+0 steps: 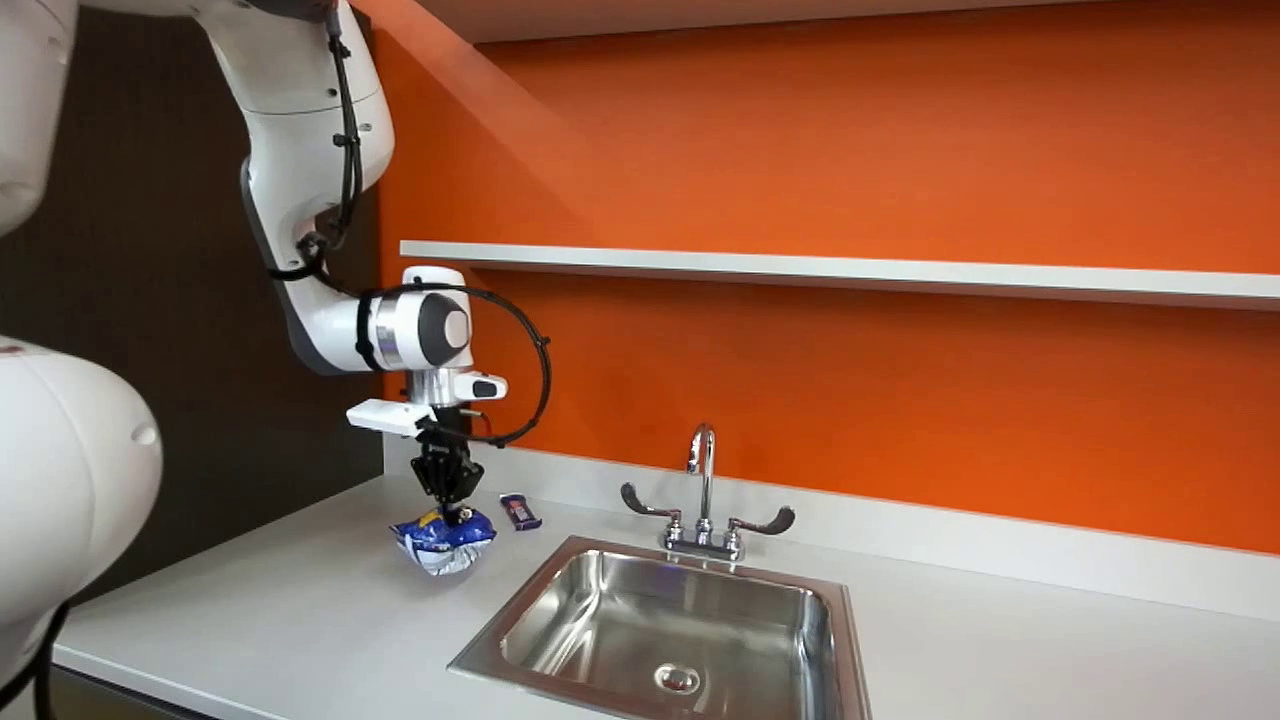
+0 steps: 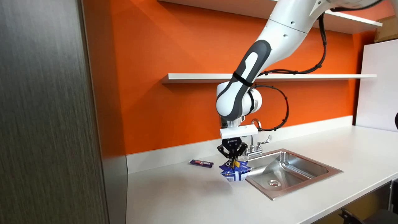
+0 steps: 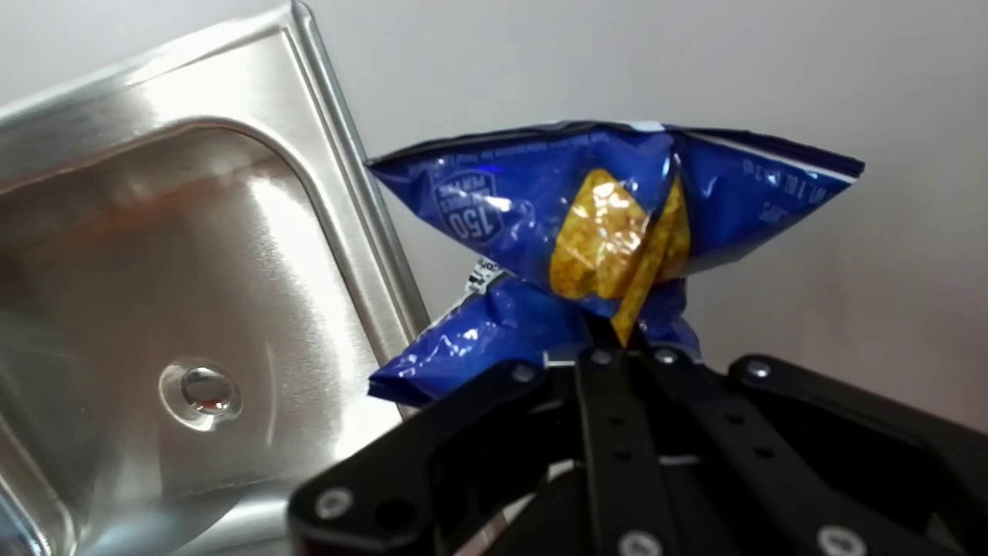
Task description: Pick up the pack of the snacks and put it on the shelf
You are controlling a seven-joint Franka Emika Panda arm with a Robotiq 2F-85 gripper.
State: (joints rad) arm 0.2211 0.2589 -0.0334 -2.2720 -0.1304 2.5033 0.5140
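The pack of the snacks is a crinkly blue packet with white patches and yellow chips printed on it. It shows in both exterior views [image 1: 445,556] [image 2: 235,175] and in the wrist view [image 3: 478,201]. My gripper [image 1: 453,515] points down and is shut on the middle of the pack, also in an exterior view [image 2: 232,162]. In the wrist view the fingers [image 3: 621,332] pinch the pack, which folds around them; the fingertips are hidden. The pack looks a little above the countertop, left of the sink. The shelf [image 1: 840,268] [image 2: 311,76] is a long white board on the orange wall, higher than the gripper.
A steel sink [image 1: 515,607] [image 2: 307,185] [image 3: 351,185] with a faucet [image 1: 705,490] is beside the pack. A small dark wrapped bar [image 1: 520,512] [image 2: 201,163] lies on the white countertop [image 1: 300,600] near the wall. A dark panel [image 2: 53,112] closes one end. Another board [image 2: 351,23] hangs higher.
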